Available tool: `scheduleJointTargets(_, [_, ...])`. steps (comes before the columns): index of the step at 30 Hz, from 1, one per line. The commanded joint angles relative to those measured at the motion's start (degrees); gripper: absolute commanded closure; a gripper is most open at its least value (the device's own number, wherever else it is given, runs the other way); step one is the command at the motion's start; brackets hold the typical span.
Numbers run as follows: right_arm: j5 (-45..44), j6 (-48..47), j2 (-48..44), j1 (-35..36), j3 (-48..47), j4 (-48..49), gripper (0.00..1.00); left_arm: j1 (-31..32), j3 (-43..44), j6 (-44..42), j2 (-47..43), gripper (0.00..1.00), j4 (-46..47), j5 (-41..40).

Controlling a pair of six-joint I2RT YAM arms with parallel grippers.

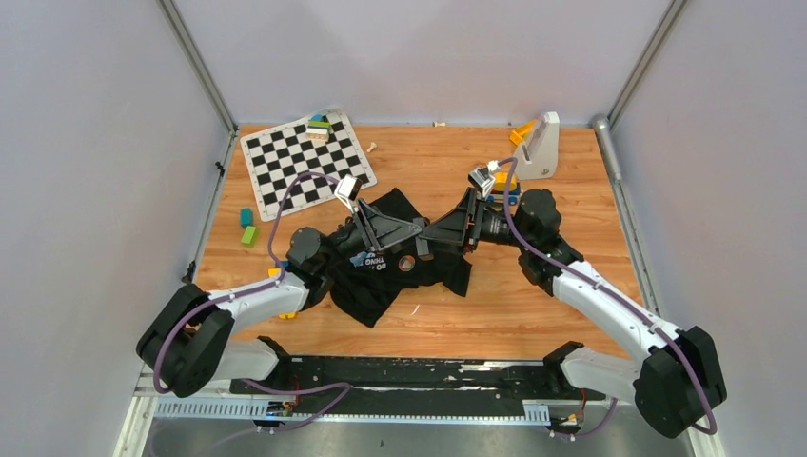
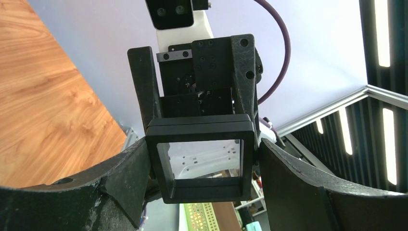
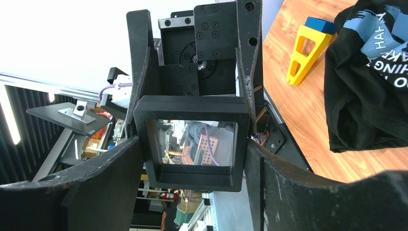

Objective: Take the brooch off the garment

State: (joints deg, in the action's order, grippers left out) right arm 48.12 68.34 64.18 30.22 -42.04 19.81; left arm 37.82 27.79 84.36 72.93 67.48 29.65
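The garment point(image 1: 381, 276), a black T-shirt with a light-blue graphic, lies crumpled mid-table; it also shows in the right wrist view point(image 3: 370, 96). The brooch point(image 1: 406, 263), a small coppery ring, sits on the shirt's chest just below the grippers. My left gripper point(image 1: 411, 230) and right gripper point(image 1: 440, 234) meet tip to tip above the shirt. Both are closed on one black square frame with a clear window, which shows in the left wrist view point(image 2: 199, 127) and the right wrist view point(image 3: 192, 107). The brooch is out of both wrist views.
A checkered mat point(image 1: 306, 162) with stacked blocks point(image 1: 319, 127) lies at back left. Green and teal blocks point(image 1: 247, 227) sit left of the shirt. A white stand point(image 1: 539, 148) is at back right. A yellow wedge block point(image 3: 300, 53) lies beside the shirt.
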Motion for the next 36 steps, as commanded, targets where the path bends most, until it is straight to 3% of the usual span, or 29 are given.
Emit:
scheduleJointTargets(1, [1.7,2.1,-2.2,0.6,0.3,4.6,0.48,0.5,0.0,1.8,1.0,0.57,7.7,-1.4])
scheduleJointTargets(5, [2.4,3.1,-2.6,0.6,0.8,6.6,0.48,0.4,0.0,3.8,1.6,0.6,10.8,-2.0])
scheduleJointTargets(9, [2.9,3.0,-2.6,0.6,0.7,6.6,0.48,0.4,0.8,4.4,1.5,0.43,10.7,-1.5])
scheduleJointTargets(13, [2.9,2.3,-2.7,0.6,0.2,5.1,0.48,0.4,1.7,2.6,0.3,0.42,7.0,-0.5])
scheduleJointTargets(17, [3.3,2.5,-2.7,0.6,0.2,5.1,0.48,0.4,1.8,0.4,-1.1,0.58,3.4,-0.4])
scheduleJointTargets(20, [3.4,3.1,-3.0,0.6,0.5,6.1,0.48,0.4,1.4,-0.1,-1.3,0.83,3.2,-0.8])
scheduleJointTargets(23, [4.1,3.7,-3.2,0.6,0.4,7.6,0.53,0.4,1.1,0.3,-0.8,0.99,4.6,-0.8])
scheduleJointTargets(36, [4.1,9.0,-4.7,-0.3,3.0,14.6,0.49,0.3,0.1,3.0,0.7,1.0,11.9,-1.3])
